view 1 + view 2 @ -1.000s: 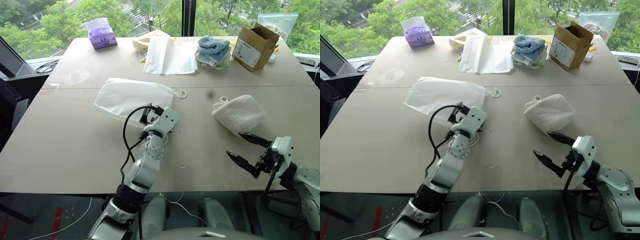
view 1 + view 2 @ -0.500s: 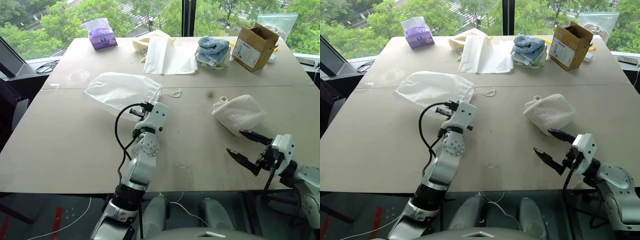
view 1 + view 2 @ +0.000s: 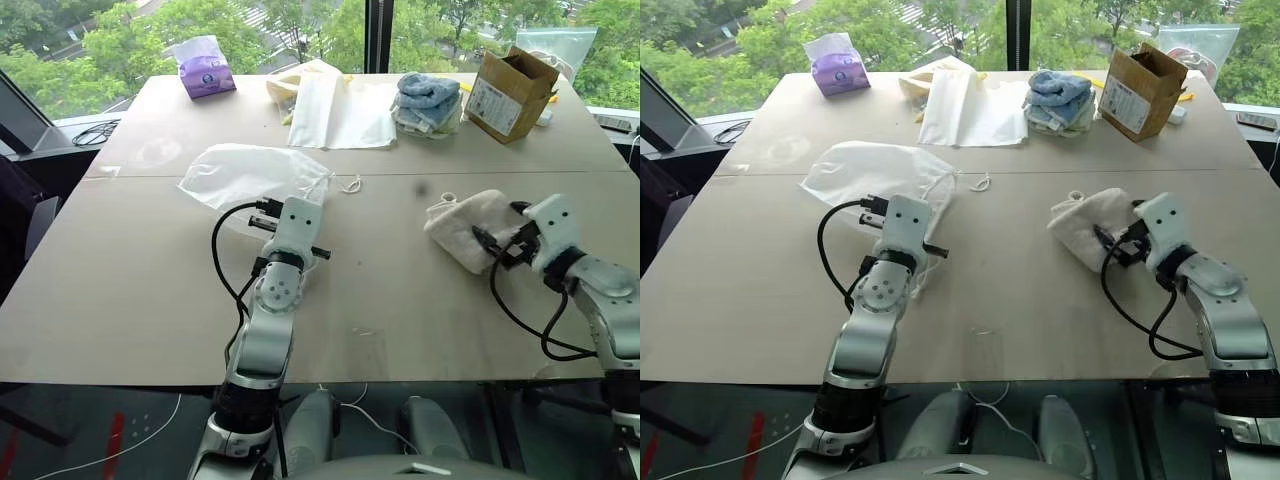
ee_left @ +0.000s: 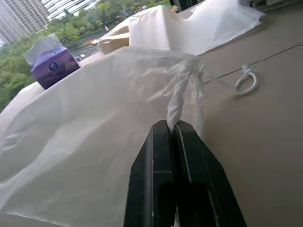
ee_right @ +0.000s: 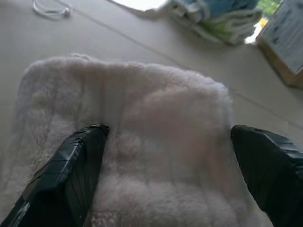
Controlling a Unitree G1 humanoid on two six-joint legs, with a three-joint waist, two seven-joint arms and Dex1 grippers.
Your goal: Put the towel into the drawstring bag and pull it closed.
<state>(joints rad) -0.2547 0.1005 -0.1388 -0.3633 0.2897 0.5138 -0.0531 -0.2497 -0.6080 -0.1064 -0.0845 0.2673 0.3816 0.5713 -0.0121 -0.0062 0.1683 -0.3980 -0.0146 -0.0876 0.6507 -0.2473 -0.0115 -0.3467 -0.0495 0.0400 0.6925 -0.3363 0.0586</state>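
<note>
One big tan wooden table (image 3: pixel 120 290) holds everything. There is one drawstring bag (image 3: pixel 250 175), a thin, crinkly white pouch you can almost see through. It lies on the left side of the table. Its mouth is bunched up, and its thin white cord ends in a little loop (image 3: pixel 352 184) on the tabletop just beside it.

The left gripper (image 4: pixel 173 126) has its two black fingers pressed tight together on the white cord of the bag.

There is one towel (image 3: pixel 470 228), a small cream-white cloth with a bumpy grid feel. It lies on the right side of the table, well apart from the bag. The right gripper (image 5: pixel 168 137) is spread wide, with one black finger (image 5: pixel 75 161) on each side of the towel. The fingers hover over the cloth but have not squeezed it.

At the far edge of the table sit more things, among them one purple tissue pack (image 3: pixel 204 68), one flat white bag (image 3: pixel 343 108), one stack of blue and white folded cloths (image 3: pixel 426 100), and one brown cardboard box (image 3: pixel 509 92).
</note>
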